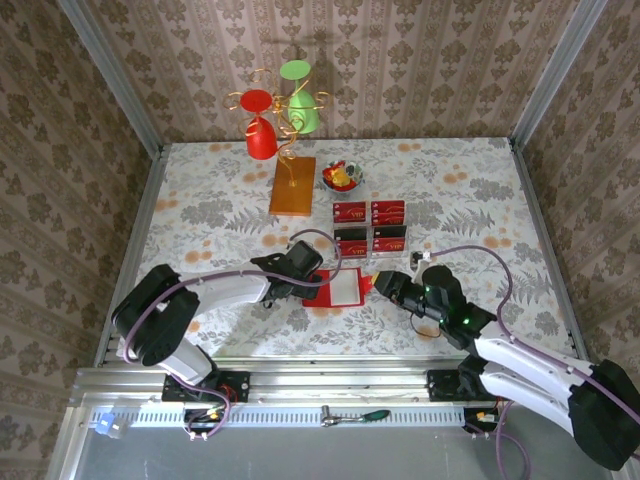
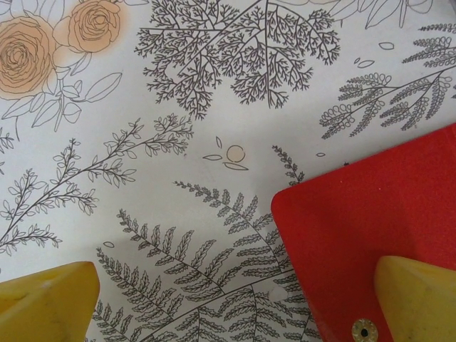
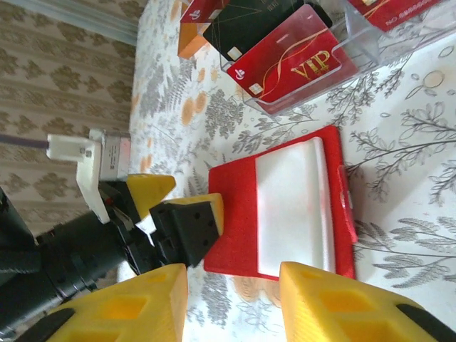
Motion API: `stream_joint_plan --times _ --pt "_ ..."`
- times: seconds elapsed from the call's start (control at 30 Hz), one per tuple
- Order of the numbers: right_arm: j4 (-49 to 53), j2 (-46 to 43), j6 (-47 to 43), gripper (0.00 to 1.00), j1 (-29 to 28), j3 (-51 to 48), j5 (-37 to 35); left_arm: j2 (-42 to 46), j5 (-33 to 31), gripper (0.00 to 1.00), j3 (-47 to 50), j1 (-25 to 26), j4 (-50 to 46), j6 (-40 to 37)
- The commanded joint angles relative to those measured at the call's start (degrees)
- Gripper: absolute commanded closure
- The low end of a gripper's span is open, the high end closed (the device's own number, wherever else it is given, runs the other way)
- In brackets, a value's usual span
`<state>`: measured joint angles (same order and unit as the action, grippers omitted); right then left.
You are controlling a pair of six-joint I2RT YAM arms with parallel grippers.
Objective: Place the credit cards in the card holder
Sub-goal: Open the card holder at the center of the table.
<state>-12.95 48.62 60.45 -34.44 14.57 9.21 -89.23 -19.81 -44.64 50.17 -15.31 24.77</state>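
The card holder (image 1: 342,288) lies open on the flowered cloth, red with a pale inside (image 3: 292,203). My left gripper (image 1: 312,281) is open wide at its left edge. One yellow finger (image 2: 420,299) rests on the red cover (image 2: 370,214) and the other (image 2: 43,303) is over bare cloth. My right gripper (image 1: 379,284) hovers at the holder's right side, jaws open with nothing between them (image 3: 231,306). The credit cards (image 1: 369,212) stand in a clear tray behind the holder. One red card with gold VIP lettering (image 3: 292,68) faces the right wrist camera, next to a dark card (image 3: 249,25).
The clear plastic tray (image 1: 372,245) sits just beyond the holder. Farther back are an orange block (image 1: 292,186) bearing a wire stand with a red and a green cup, and a small bowl (image 1: 342,178). A screwdriver (image 1: 350,417) lies on the front rail.
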Motion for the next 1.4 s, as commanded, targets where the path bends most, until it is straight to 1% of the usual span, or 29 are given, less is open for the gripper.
stream_joint_plan --times 0.0,0.07,0.3,0.47,0.57,0.73,0.93,1.17,1.37 --pt "10.6 1.6 -4.8 0.68 -0.3 4.1 -0.8 -0.9 -1.7 0.00 -0.8 -0.4 0.3 -2.0" --pt "9.2 5.4 -6.0 0.71 -0.5 6.0 0.5 -1.4 -2.0 0.00 -1.0 -0.4 0.4 -2.7" --pt "6.7 21.1 -10.6 0.75 -2.3 16.0 2.6 -2.2 -2.6 0.00 -1.7 -0.5 0.9 -4.5" --pt "6.5 29.7 -13.4 0.76 -2.1 21.2 1.5 -2.1 -2.8 0.00 -1.8 -0.8 0.7 -5.6" --pt "6.0 33.8 -14.2 0.77 -0.9 22.1 0.9 -1.8 -2.5 0.00 -1.8 -0.9 0.9 -5.7" --pt "4.0 36.5 -14.3 0.78 2.1 19.9 0.4 -1.5 -2.1 0.00 -1.7 -0.9 0.9 -5.5" --pt "2.3 35.8 -14.3 0.79 4.2 15.8 0.1 -1.1 -1.9 0.00 -1.5 -1.0 1.1 -5.1" --pt "0.8 35.5 -13.8 0.79 4.9 12.6 -0.4 0.0 -0.8 0.00 -1.1 -1.2 1.0 -4.0" --pt "-0.7 35.3 -12.5 0.80 4.9 10.3 -0.6 2.6 0.1 0.00 0.3 -1.9 0.7 -1.4"
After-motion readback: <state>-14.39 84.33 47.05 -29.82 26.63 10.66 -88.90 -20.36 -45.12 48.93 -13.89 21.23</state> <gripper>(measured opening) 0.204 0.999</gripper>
